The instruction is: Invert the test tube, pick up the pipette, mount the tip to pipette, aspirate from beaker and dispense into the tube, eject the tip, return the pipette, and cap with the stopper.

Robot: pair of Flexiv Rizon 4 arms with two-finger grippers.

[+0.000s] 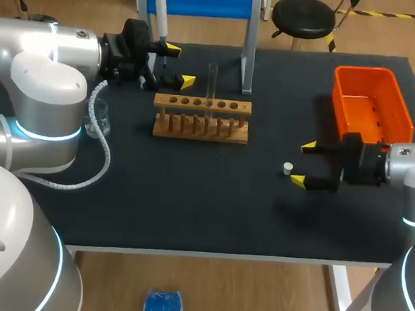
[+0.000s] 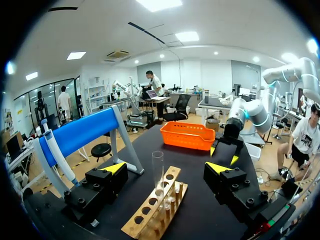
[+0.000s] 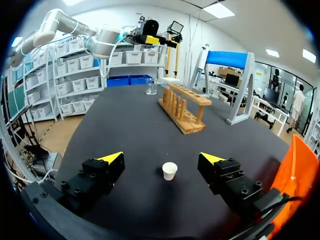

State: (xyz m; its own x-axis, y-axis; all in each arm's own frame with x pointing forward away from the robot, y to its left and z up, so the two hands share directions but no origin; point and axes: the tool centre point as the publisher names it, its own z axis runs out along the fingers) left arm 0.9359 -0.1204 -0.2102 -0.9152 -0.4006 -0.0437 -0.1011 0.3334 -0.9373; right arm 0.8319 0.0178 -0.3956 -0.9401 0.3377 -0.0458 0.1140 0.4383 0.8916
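Jaws gape on both: right gripper (image 1: 302, 162) facing the stopper (image 1: 288, 168) (left gripper (image 1: 180, 65) near pipette (image 1: 160, 13)).

Black table (image 1: 190, 197), orange bin (image 1: 371, 103) near its far right corner, wooden rack (image 1: 202, 104) mid-table, blue-topped stand (image 1: 204, 0) behind it

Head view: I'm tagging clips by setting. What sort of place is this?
Probably a robotics lab bench staged for wet-lab work: a wooden rack holding an upright test tube, a pipette hung on a blue stand, and a glass beaker.
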